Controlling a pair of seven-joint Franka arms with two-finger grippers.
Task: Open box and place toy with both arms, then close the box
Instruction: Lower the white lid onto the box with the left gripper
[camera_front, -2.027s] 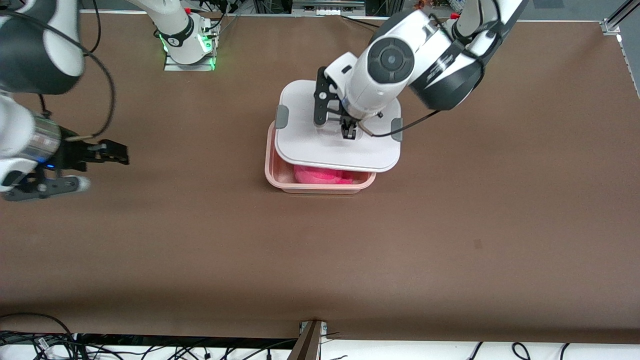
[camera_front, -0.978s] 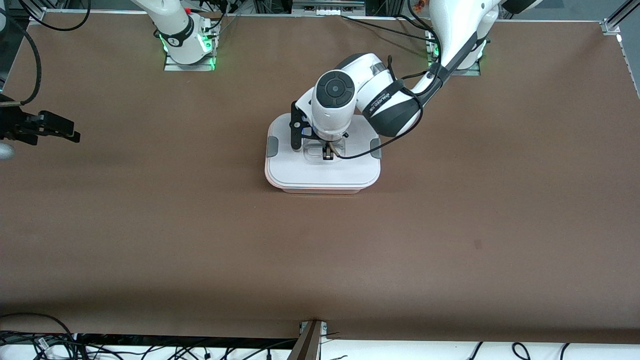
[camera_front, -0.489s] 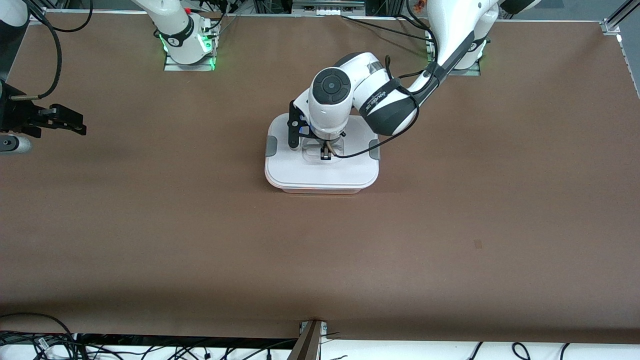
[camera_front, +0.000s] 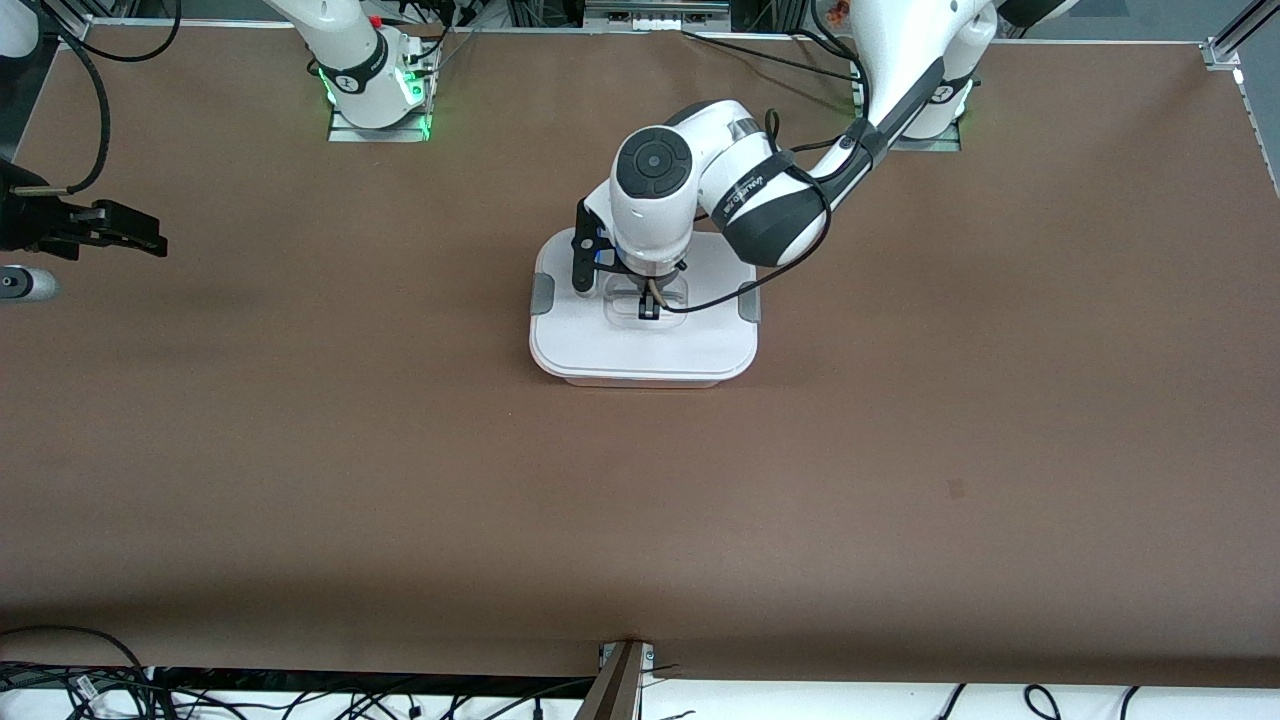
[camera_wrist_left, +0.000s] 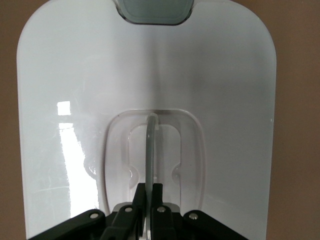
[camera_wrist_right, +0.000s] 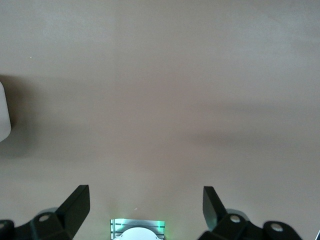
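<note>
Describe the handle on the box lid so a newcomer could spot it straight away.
Find the white lid of the box in the middle of the brown table. At its centre a clear handle stands upright in a shallow recess, pinched by the left end effector. Unlike the grey clips at the lid's ends, it is transparent.

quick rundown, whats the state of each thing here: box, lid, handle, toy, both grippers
box: covered by its lid, resting on the table
lid: seated flat on the box
handle: upright, pinched by the left gripper
toy: not visible
left gripper: shut on the handle, over the lid's middle
right gripper: open, empty, waiting over bare table at the right arm's end
</note>
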